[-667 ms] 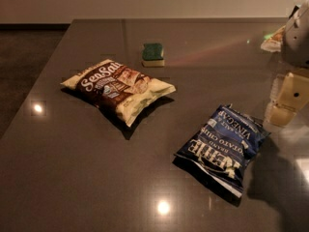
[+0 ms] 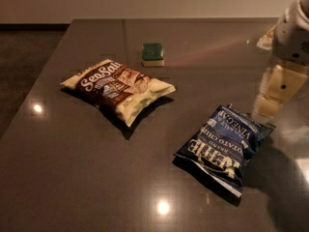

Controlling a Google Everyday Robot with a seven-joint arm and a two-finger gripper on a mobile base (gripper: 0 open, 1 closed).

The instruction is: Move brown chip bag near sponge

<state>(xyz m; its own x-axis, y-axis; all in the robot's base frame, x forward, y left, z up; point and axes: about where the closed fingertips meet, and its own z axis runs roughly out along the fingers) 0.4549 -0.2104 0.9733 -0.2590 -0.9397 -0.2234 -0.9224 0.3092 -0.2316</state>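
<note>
The brown chip bag (image 2: 117,88) lies flat left of the table's centre, cream-edged with a dark brown panel and white "Sea Salt" lettering. The sponge (image 2: 153,53), a small block with a dark green top over a pale yellow layer, sits behind it toward the far edge, a short gap away. My gripper (image 2: 273,94) hangs at the right side of the table, just above the far end of the blue bag and well right of the brown bag. It holds nothing that I can see.
A dark blue Kettle chip bag (image 2: 223,144) lies at the front right, under and beside the gripper. The dark glossy table (image 2: 72,178) has its left edge (image 2: 36,91) running diagonally. The pale thing at the far right is the gripper's other finger.
The gripper has shifted slightly to the left. The bags and the sponge have not moved.
</note>
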